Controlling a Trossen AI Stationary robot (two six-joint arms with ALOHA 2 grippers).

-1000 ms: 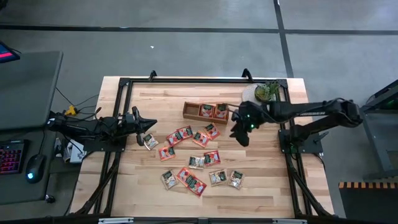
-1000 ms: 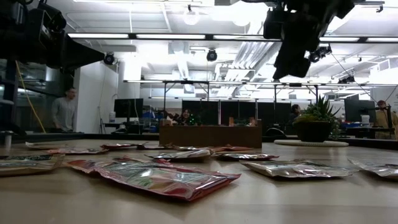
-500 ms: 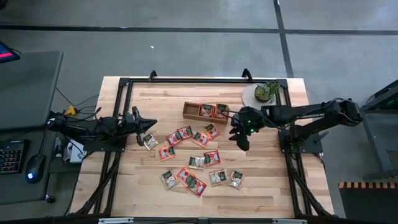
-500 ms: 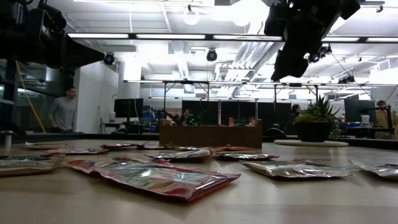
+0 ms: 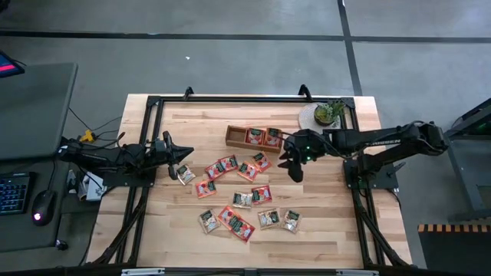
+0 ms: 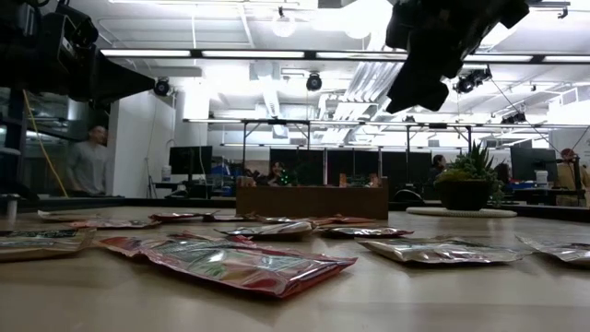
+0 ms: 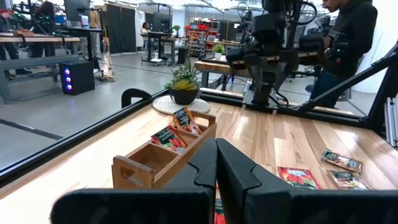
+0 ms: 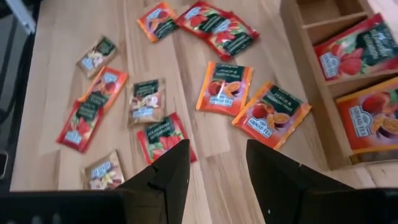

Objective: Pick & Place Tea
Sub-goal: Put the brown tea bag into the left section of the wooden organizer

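My right gripper (image 5: 291,165) hangs just beside the wooden tray's (image 5: 236,136) right end, above the table, fingers (image 8: 169,173) parted, nothing held. Tea sachets (image 5: 244,170) lie scattered below the tray; two more sit in its right compartments. My left gripper (image 5: 184,155) waits well left of the tray, fingers closed together, holding nothing.
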